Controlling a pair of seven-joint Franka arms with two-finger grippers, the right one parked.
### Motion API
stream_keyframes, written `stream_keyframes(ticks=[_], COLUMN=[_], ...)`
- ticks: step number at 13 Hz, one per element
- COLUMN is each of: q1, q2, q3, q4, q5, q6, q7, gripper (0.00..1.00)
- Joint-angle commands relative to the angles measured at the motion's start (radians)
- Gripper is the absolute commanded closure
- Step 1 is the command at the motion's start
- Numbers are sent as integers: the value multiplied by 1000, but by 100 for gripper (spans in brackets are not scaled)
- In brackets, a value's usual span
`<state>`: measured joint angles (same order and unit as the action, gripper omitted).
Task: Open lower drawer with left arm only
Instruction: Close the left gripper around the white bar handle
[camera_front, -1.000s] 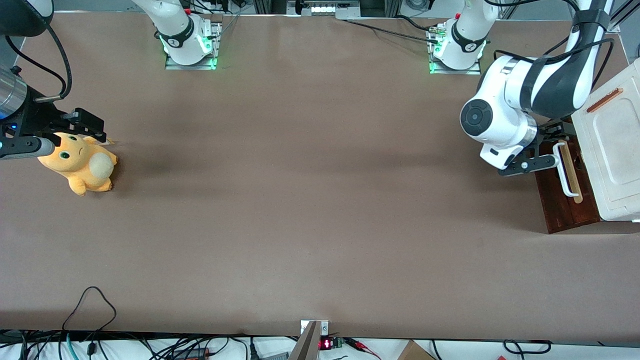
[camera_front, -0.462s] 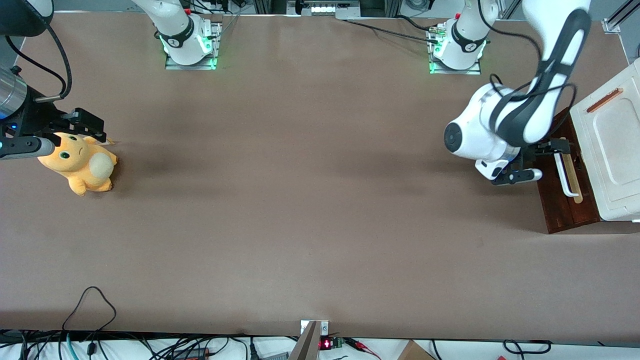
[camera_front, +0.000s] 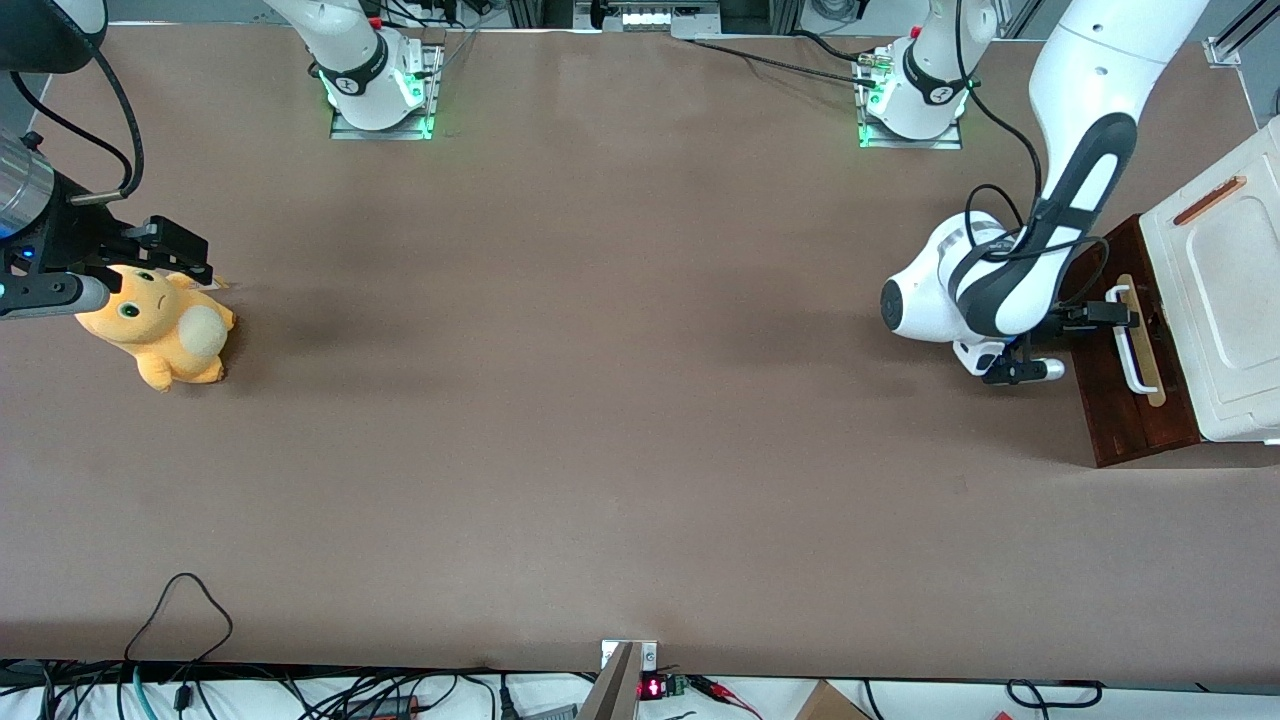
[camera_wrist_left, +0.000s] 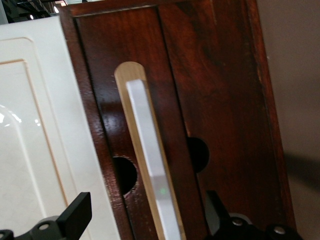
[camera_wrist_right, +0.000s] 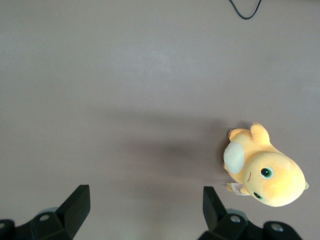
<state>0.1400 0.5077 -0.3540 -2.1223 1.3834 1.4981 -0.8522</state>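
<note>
The lower drawer (camera_front: 1120, 405) is a dark reddish-brown wooden front (camera_wrist_left: 220, 90) at the working arm's end of the table. Its white bar handle (camera_front: 1131, 345) runs along a pale wood strip (camera_wrist_left: 131, 75). The left arm (camera_front: 1010, 285) leans down in front of it. My gripper (camera_front: 1066, 342) is open and faces the drawer front. In the left wrist view the gripper (camera_wrist_left: 145, 220) has its two black fingers (camera_wrist_left: 75, 216) spread wide, one on each side of the handle (camera_wrist_left: 150, 165), without touching it. Two round holes (camera_wrist_left: 122, 175) flank the strip.
A white panel (camera_front: 1225, 290) with a copper-coloured strip (camera_front: 1208, 200) lies above the drawer front. An orange plush toy (camera_front: 160, 325) sits toward the parked arm's end of the table. Arm bases (camera_front: 910, 95) stand farthest from the front camera. Cables (camera_front: 180, 610) trail at the near edge.
The left arm has swung lower, and its wrist has slid along the handle toward the front camera. The gripper has moved from the handle's farther end to about its middle.
</note>
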Motion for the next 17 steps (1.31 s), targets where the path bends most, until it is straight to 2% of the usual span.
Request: stream_keyframes(ticks=[1, 3, 5, 7, 10, 14, 17], q1=[4, 6, 6, 6, 6, 3, 3], q2=[32, 32, 38, 38, 54, 58, 60], q3=[18, 44, 67, 67, 67, 67, 67], q4=[22, 21, 21, 21, 21, 21, 21], q5=[26, 69, 88, 88, 88, 88, 86], q6=[-22, -22, -16, -16, -15, -15, -15], q7=[-2, 4, 18, 15, 7, 5, 4], gripper=[0, 3, 11, 20, 40, 50, 62])
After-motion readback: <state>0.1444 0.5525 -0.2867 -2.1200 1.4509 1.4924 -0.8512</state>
